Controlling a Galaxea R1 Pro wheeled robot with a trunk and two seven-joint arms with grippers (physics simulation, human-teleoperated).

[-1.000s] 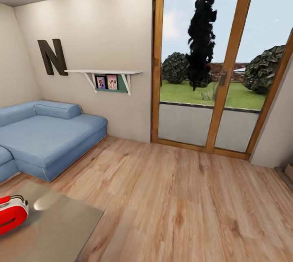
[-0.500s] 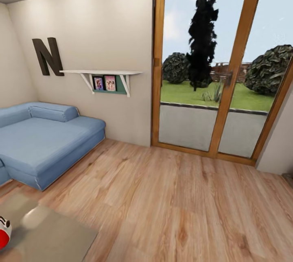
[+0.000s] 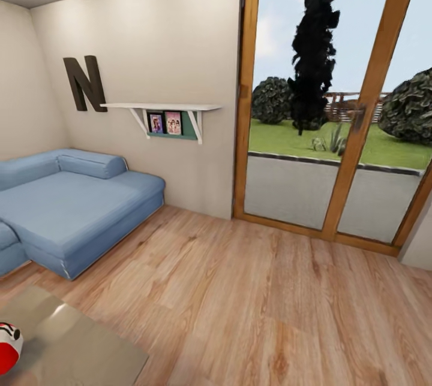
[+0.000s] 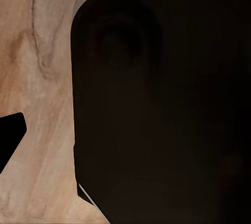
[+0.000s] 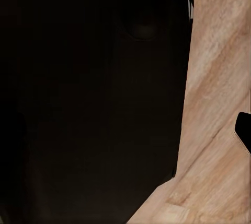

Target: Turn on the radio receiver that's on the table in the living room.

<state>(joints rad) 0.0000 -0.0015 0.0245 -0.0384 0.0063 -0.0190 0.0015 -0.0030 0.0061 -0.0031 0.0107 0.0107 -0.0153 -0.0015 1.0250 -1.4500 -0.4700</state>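
Observation:
The red radio receiver [image 3: 6, 347] with its white band sits at the lower left edge of the head view, mostly cut off by the frame. It stands on the glossy grey table [image 3: 78, 353], of which one corner shows. This is the living room, with a light wood plank floor [image 3: 270, 308], beige walls and a blue sofa [image 3: 66, 206]. Both wrist views look down on the robot's own dark body [image 4: 162, 109] over the floor. A dark tip [image 4: 10, 138] lies at one edge of the left wrist view and another dark tip [image 5: 243, 130] at one edge of the right wrist view. Whether either gripper is open or shut is not visible.
A wood-framed glass door [image 3: 336, 104] to a garden fills the right half of the far wall. A white wall shelf [image 3: 162, 109] with photos and a dark letter N [image 3: 84, 83] hang above the sofa. Open floor stretches between table, sofa and door.
The camera has moved: the whole picture shifted, and the radio, already partly cut off earlier, is now a sliver at the left edge. Nothing in the room itself has moved.

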